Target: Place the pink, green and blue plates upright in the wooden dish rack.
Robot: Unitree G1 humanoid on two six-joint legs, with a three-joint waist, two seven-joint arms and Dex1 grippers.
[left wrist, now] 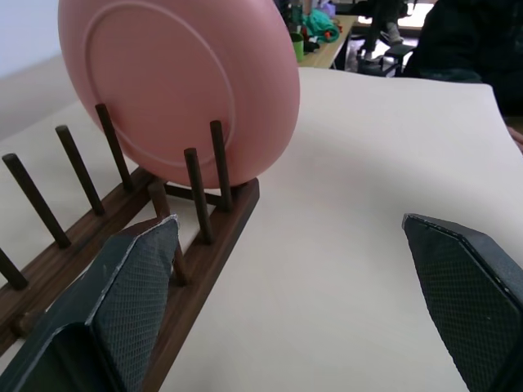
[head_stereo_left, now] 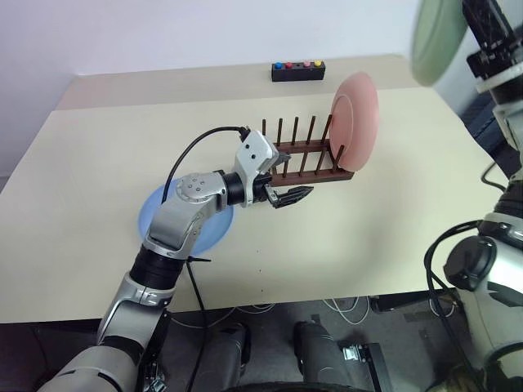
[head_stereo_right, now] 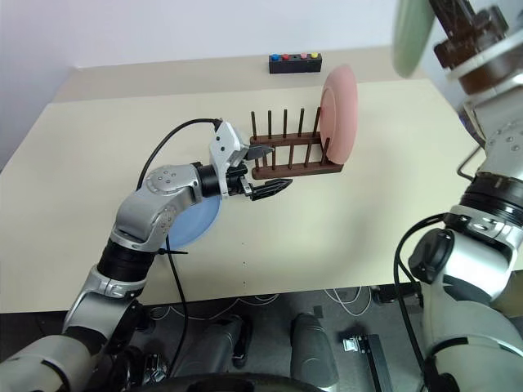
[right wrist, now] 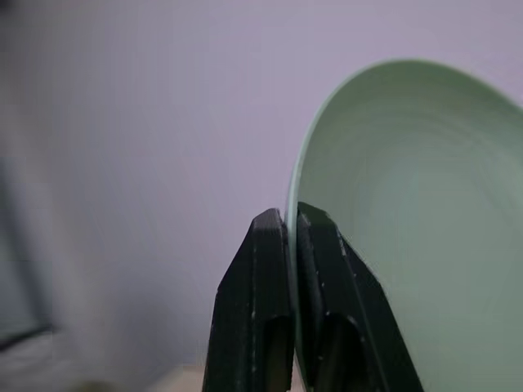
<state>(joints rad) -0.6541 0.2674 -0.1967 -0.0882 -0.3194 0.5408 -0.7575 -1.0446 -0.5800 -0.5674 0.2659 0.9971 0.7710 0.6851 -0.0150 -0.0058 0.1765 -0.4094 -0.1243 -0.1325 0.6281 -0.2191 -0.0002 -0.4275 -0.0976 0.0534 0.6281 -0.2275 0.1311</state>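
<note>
The small dark brown wooden dish rack (head_stereo_left: pixel 304 157) stands near the middle of the pale table (head_stereo_left: pixel 392 237), with its two rails running left to right and its thin pegs upright. The round pink plate (head_stereo_left: pixel 355 122) already stands on edge in the slot at the right end of the rack. The round light blue plate (head_stereo_left: pixel 155 216) lies flat on the table to the left of the rack, partly hidden under the left arm.

The right gripper (right wrist: pixel 290 245) is clamped on the rim of the round pale green plate (right wrist: pixel 409 229), with one black finger on each face of it, and it holds the plate high in the air, above and to the right of the rack. The left gripper (head_stereo_left: pixel 288 194) has its jaws wide apart and holds nothing; it hovers just in front of the left part of the rack and points along the front rail toward the pink plate.

I judge the green plate is the one in hand now. The free slots lie down and to the left from it, beside the pink plate. The plate must come down on edge, its face parallel to the pink plate and across the rails, so that the rim goes between two pairs of pegs. The right arm carries it; the left gripper is nearer to the rack, so it could get in the way
</note>
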